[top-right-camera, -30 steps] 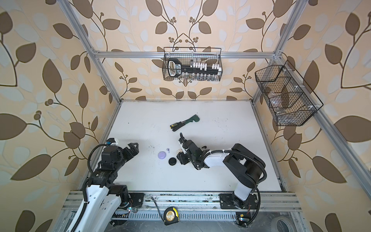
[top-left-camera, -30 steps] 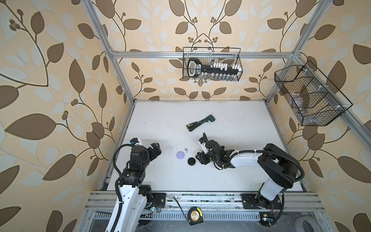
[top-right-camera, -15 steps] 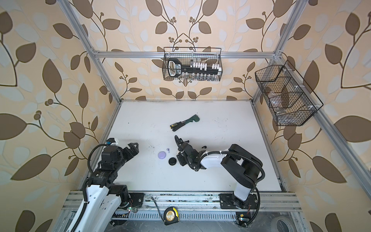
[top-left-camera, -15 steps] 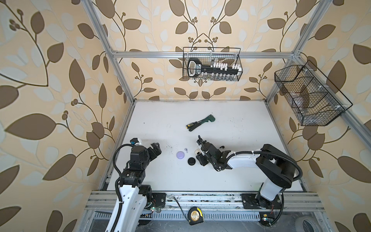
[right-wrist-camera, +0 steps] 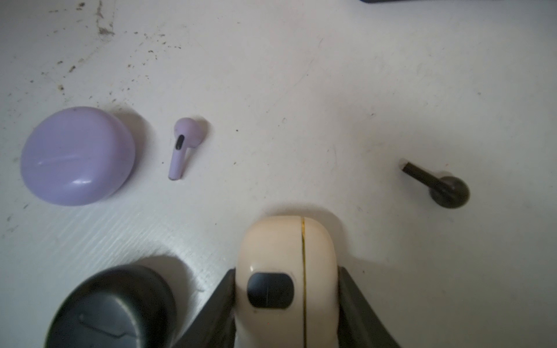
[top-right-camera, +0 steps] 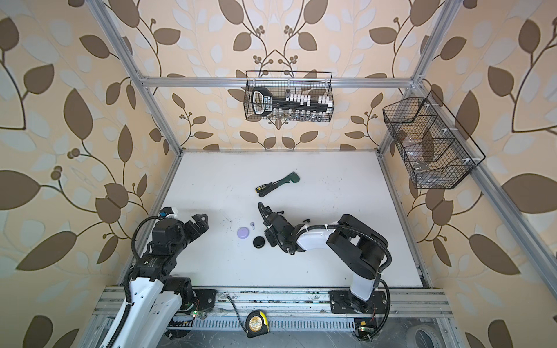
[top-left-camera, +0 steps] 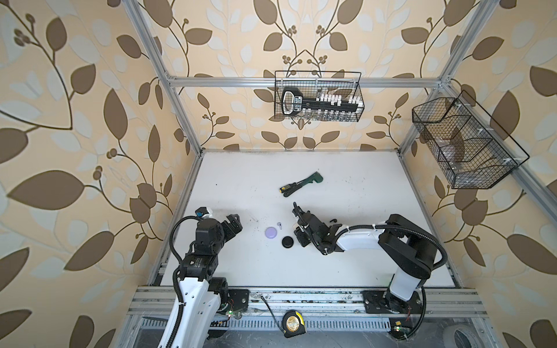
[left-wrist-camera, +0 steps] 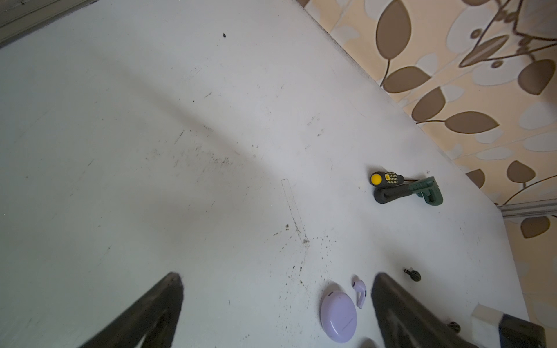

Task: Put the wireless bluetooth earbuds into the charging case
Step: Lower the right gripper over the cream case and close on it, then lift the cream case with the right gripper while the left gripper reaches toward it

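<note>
Two earbuds lie loose on the white bench (top-left-camera: pixel 346 271). A lilac earbud (right-wrist-camera: pixel 184 144) sits just beside the closed lilac case (right-wrist-camera: pixel 77 155), at about its 1 o'clock in both top views and not touching it. A black earbud (right-wrist-camera: pixel 440 186) lies on its side, apart from the rest in the right wrist view. The right pincer (right-wrist-camera: pixel 286 280) is closed on a cream case (right-wrist-camera: pixel 286 241), with one of its fingers (right-wrist-camera: pixel 220 301) pressed against each flank. The case's lid seam shows as a thin gold line, and a dark oval patch faces the camera. A round black case (top-left-camera: pixel 287 242), lid shut, sits just beside that pincer at its 9 o'clock and at 4 o'clock of the lilac case. The left pincer (top-left-camera: pixel 233 223) hangs at 9 o'clock of the lilac case, near the bench's left edge, its jaws spread wide with nothing between them. Well apart, at 12 o'clock of the right pincer, a black-and-yellow screwdriver (top-left-camera: pixel 287 188) and a green-headed tool (top-left-camera: pixel 310 180) lie side by side.
</note>
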